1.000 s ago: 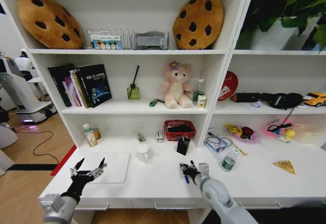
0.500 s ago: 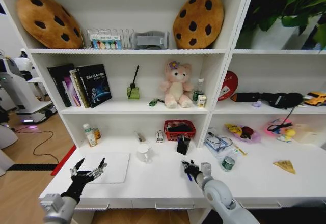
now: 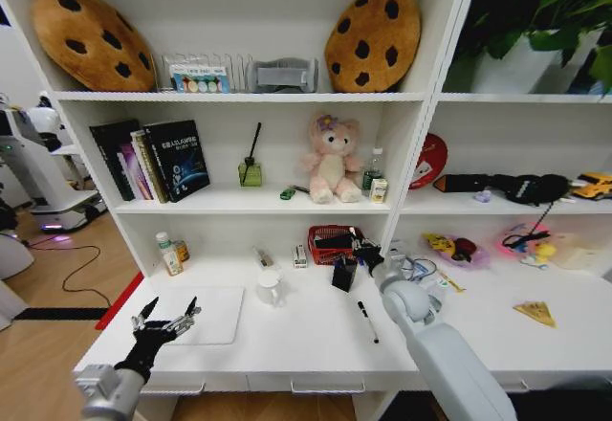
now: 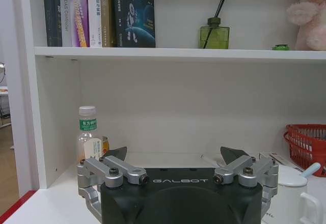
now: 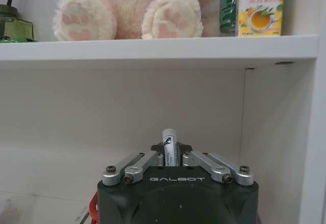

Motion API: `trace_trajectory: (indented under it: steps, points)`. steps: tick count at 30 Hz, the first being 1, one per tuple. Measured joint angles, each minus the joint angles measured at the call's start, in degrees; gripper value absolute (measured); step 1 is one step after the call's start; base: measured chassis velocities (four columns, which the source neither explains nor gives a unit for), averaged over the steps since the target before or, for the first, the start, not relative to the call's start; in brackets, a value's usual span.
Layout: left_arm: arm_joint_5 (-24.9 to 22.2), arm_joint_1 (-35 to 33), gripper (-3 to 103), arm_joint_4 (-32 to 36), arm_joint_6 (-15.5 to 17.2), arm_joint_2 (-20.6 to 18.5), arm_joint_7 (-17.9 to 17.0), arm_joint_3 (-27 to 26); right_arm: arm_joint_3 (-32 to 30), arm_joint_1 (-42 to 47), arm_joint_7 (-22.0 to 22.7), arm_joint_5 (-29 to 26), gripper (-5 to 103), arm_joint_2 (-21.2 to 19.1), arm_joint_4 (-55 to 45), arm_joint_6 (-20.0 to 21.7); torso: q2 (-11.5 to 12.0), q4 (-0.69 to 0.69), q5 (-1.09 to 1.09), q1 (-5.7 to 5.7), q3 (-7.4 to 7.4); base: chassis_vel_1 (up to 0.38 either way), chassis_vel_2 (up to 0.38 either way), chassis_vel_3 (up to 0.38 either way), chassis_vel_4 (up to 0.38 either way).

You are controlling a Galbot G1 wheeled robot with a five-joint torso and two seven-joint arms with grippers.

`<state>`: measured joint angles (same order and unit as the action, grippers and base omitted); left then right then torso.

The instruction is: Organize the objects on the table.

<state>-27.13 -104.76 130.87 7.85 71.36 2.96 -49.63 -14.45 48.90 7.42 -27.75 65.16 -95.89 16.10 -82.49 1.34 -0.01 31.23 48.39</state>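
Since a second ago my right gripper (image 3: 361, 246) has lifted, clamped on a pen (image 5: 169, 145), above the black holder (image 3: 343, 273); a tilted pen could miss, left gripper (image 3: 168, 321) open.

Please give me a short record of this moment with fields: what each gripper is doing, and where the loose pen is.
right gripper: raised above the black pen holder, shut on a white marker
left gripper: open, hanging over the silver laptop at the table's front left
loose pen: flat on the table, in front of the holder
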Motion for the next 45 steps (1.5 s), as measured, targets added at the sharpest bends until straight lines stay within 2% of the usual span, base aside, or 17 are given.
trace_trajectory:
  steps: [8, 14, 24, 28, 29, 32, 34, 37, 38, 40, 41, 44, 45]
  points:
    - [0.00, 0.00, 100, 0.00, 0.00, 0.00, 0.00, 0.00, 2.20, -4.64, -1.04, 1.02, 12, 3.31, 7.95, -1.25, 0.00, 0.00, 0.00, 0.00, 0.00, 0.000, 0.000, 0.000, 0.000]
    - [0.00, 0.00, 100, 0.00, 0.01, 0.00, 0.00, 0.00, 2.78, -6.52, -2.65, 2.97, 12, 5.06, 13.12, -3.93, 0.00, 0.00, 0.00, 0.00, 0.00, 0.000, 0.000, 0.000, 0.000]
    - [0.00, 0.00, 100, 0.00, 0.01, 0.00, 0.00, 0.00, 3.36, -3.58, -4.88, 6.91, 12, 4.98, 14.27, -7.89, -0.01, 0.01, 0.01, -0.01, 0.00, 0.000, 0.000, 0.000, 0.000]
    - [0.00, 0.00, 100, 0.00, 0.00, 0.00, 0.00, 0.00, 3.53, -2.99, -4.63, 7.60, 12, 5.13, 14.57, -8.56, -0.02, 0.01, 0.00, -0.01, -0.01, 0.000, 0.000, 0.000, 0.000]
    - [0.00, 0.00, 100, 0.00, 0.00, 0.00, 0.00, 0.00, 3.58, -2.74, -4.24, 7.82, 9, 5.13, 14.42, -8.40, -0.01, 0.01, 0.01, -0.01, 0.00, 0.000, 0.000, 0.000, 0.000]
    - [0.00, 0.00, 100, 0.00, 0.00, 0.00, 0.00, 0.00, 3.62, -1.92, -3.36, 7.82, 23, 4.87, 13.17, -7.69, -0.01, 0.01, 0.00, -0.01, -0.01, 0.000, 0.000, 0.000, 0.000]
    - [0.00, 0.00, 100, 0.00, 0.00, 0.00, 0.00, 0.00, 3.60, -1.57, -3.13, 7.81, 23, 4.73, 12.68, -7.60, -0.01, 0.00, 0.01, -0.01, -0.01, 0.000, 0.000, 0.000, 0.000]
    - [0.00, 0.00, 100, 0.00, 0.00, 0.00, 0.00, 0.00, 2.97, 0.21, -1.78, 7.45, 39, 3.63, 9.34, -7.13, -0.01, 0.00, 0.01, -0.01, -0.01, 0.000, 0.000, 0.000, 0.000]
    - [0.00, 0.00, 100, 0.00, 0.00, 0.00, 0.00, 0.00, 2.97, 0.21, -1.78, 7.45, 39, 3.63, 9.34, -7.13, -0.01, 0.00, 0.01, -0.01, -0.01, 0.000, 0.000, 0.000, 0.000]
    - [0.00, 0.00, 100, 0.00, 0.00, 0.00, 0.00, 0.00, 1.86, 2.45, -0.69, 7.41, 50, 1.94, 4.79, -7.04, -0.01, 0.00, 0.01, -0.01, -0.01, 0.000, 0.000, 0.000, 0.000]
    - [0.00, 0.00, 100, 0.00, 0.00, 0.00, 0.00, 0.00, 1.86, 2.45, -0.69, 7.41, 50, 1.94, 4.79, -7.04, -0.01, 0.00, 0.01, -0.01, -0.01, 0.000, 0.000, 0.000, 0.000]
    - [0.00, 0.00, 100, 0.00, 0.00, 0.00, 0.00, 0.00, 0.21, 5.49, 0.38, 7.53, 66, -0.32, -0.39, -7.52, -0.01, 0.01, 0.01, -0.01, -0.01, 0.000, 0.000, 0.000, 0.000]
    - [0.00, 0.00, 100, 0.00, 0.00, 0.00, 0.00, 0.00, 0.21, 5.49, 0.38, 7.53, 66, -0.32, -0.39, -7.52, -0.01, 0.01, 0.01, -0.01, -0.01, 0.000, 0.000, 0.000, 0.000]
